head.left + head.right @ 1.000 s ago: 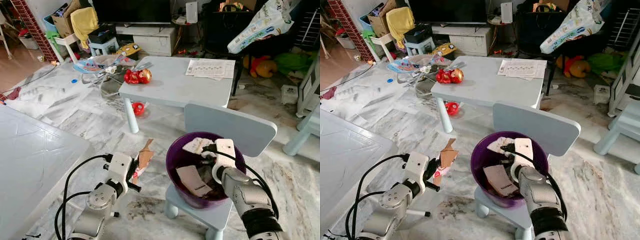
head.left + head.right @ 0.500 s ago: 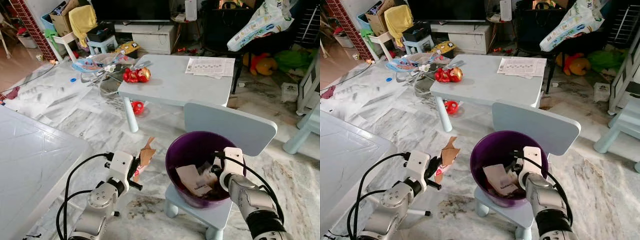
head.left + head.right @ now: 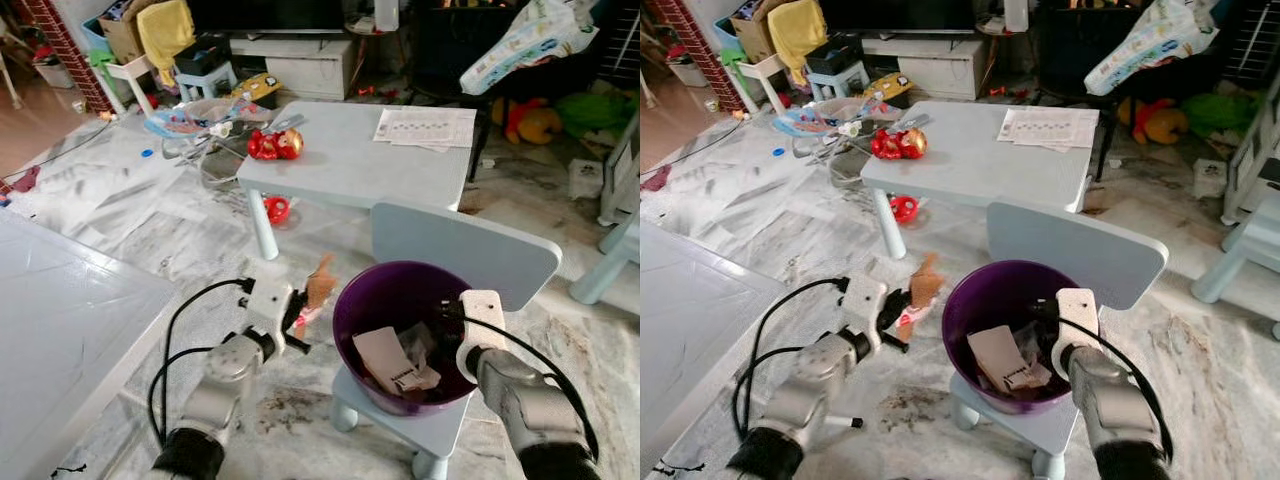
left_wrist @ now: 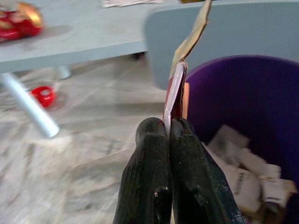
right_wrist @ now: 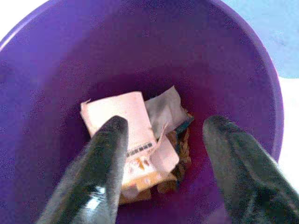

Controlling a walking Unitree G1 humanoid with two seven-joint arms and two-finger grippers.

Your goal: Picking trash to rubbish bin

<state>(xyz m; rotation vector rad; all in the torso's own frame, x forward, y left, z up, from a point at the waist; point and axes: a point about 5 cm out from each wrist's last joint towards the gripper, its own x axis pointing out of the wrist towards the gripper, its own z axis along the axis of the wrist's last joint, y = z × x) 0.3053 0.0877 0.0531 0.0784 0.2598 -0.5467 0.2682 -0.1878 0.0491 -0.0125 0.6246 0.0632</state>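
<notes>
Trash (image 4: 177, 88), perhaps cardboard, top cropped

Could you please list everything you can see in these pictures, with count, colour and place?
Round plastic bin: one, purple, on the chair seat.
Small plastic chair: one, pale blue, under the bin.
Paper scraps: several, white and tan, inside the bin.
Torn cardboard wrapper: one, brown and red, beside the bin rim.
Low plastic table: one, pale blue, beyond the chair.
Shiny toy: one, red and gold, on the table.
Printed paper sheets: a few, white, far table corner.
Left pincer: black, shut on the wrapper.
Right pincer: black, open above the bin.
</notes>
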